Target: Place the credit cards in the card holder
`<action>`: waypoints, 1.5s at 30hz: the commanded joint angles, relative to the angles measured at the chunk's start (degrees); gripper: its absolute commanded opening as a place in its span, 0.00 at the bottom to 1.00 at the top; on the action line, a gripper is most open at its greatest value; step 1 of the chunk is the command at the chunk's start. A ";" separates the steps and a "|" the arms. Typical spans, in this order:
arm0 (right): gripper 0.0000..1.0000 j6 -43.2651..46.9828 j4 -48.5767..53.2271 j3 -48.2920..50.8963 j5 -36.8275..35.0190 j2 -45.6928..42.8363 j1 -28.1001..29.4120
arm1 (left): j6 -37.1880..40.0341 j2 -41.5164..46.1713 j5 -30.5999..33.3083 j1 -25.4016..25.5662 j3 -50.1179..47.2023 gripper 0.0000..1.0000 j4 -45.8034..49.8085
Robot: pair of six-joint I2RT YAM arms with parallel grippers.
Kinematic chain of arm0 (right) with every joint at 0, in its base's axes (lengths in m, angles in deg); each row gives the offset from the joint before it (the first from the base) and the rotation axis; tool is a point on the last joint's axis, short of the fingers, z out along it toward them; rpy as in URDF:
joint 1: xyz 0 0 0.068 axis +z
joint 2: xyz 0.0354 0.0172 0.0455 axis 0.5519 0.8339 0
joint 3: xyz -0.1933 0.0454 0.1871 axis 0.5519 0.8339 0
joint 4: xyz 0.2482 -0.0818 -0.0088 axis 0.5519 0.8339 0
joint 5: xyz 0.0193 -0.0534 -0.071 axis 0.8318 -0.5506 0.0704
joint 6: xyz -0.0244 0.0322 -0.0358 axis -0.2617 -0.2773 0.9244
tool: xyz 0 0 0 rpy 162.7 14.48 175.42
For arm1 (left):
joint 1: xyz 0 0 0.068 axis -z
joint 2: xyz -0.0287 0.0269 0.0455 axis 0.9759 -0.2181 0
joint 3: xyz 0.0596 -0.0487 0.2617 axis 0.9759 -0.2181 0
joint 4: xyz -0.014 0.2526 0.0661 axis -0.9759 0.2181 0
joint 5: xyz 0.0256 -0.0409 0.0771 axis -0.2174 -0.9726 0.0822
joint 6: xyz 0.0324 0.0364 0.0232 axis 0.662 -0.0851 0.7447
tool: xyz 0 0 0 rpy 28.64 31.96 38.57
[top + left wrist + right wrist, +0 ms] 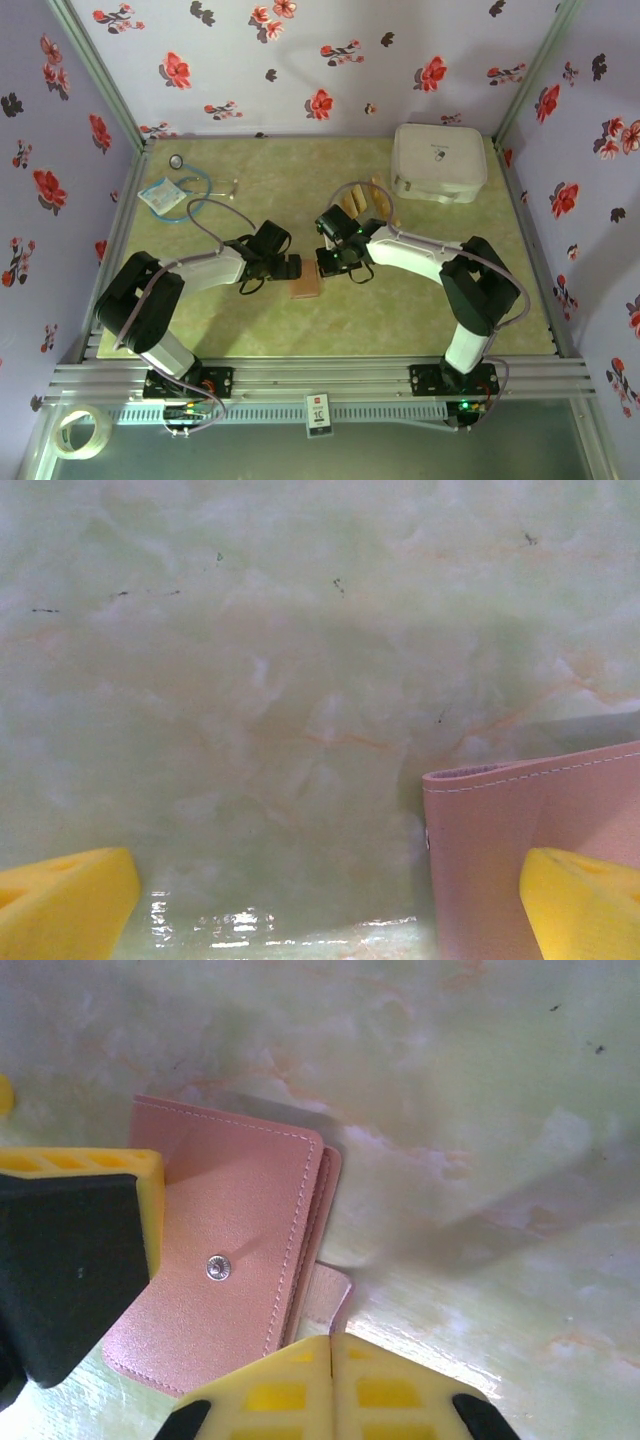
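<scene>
Caption from my remote desk: my left hand (325,905) hangs spread wide over the green worktop (290,180), one yellow tip above the pink-brown card holder (235,1225) lying flat at centre; my right hand (331,1348), pressed together, sits at the holder's snap tab, whether nipping it I cannot tell; the credit cards (362,201) lie loose farther back, near the white case (438,162).

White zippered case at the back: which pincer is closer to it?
Right. The right pincer sits nearer the arms' bases than the white case and to its left; the left pincer lies farther left still.
</scene>
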 commanded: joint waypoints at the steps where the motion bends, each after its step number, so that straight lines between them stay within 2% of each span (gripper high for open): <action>1: 0.00 -0.13 -0.54 0.61 0.94 -0.53 -0.13 | -0.61 -2.37 2.42 -0.18 -1.87 1.00 3.43; 9: 0.00 -3.50 -6.56 2.30 6.81 -1.83 -0.17 | -0.50 -2.19 2.36 -0.21 -1.94 1.00 3.45; 16: 0.00 -7.96 -14.19 3.66 12.19 1.39 -0.14 | -0.52 -2.37 2.42 -0.21 -2.09 1.00 3.13; 45: 0.00 -10.73 -19.87 7.46 13.26 6.32 -0.06 | -0.55 -2.10 2.36 -0.12 -2.03 1.00 3.53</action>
